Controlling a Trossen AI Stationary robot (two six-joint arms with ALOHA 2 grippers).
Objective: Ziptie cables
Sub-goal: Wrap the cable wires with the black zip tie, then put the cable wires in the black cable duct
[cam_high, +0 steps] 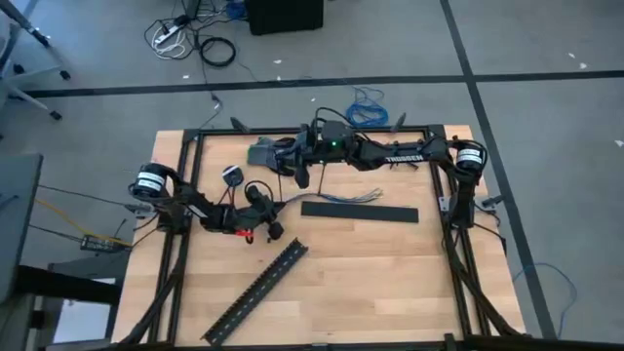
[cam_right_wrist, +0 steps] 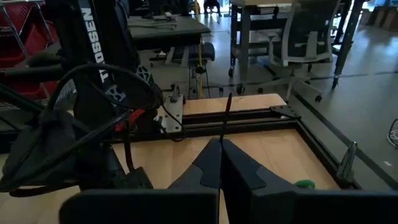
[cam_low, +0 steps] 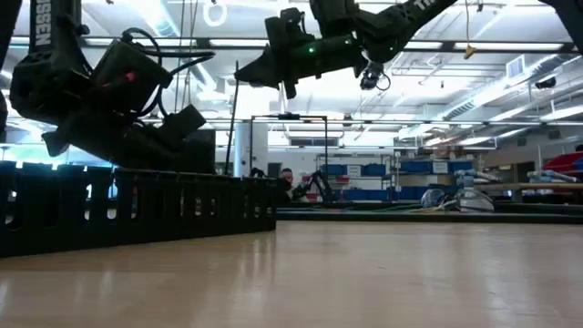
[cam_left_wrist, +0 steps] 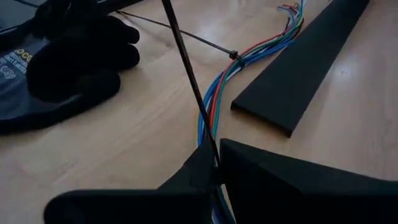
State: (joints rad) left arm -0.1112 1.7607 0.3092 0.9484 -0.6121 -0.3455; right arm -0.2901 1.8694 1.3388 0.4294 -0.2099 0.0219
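The cables [cam_high: 346, 197], thin blue, red and green wires, lie in a bundle [cam_left_wrist: 217, 93] on the wooden table beside a flat black strip [cam_high: 359, 212]. One black ziptie [cam_left_wrist: 235, 56] circles the bundle, its tail lying on the table. My left gripper [cam_high: 273, 232] is over the bundle's near-left end, shut on another thin black ziptie strand [cam_left_wrist: 186, 74]. Higher, toward the far edge, my right gripper [cam_high: 302, 180] is shut on a thin black strand [cam_right_wrist: 227, 112]. Whether both hold one ziptie, I cannot tell. My left gripper pinches the thin black ziptie strand [cam_left_wrist: 211, 152] between its two fingertips. The strand rises slanting from the fingers, straight, and leaves the left wrist view. My right gripper pinches a thin black strand [cam_right_wrist: 224, 134] between its two fingertips. A short straight end [cam_right_wrist: 229, 99] sticks out past the fingers, clear of the table.
A slotted black cable duct [cam_high: 258, 290] lies slanting at the near left and fills the low view's left [cam_low: 137, 210]. A black glove [cam_high: 263, 153] lies at the far edge, near the right gripper. The table's right half beyond the strip is bare wood but for some thin black zipties.
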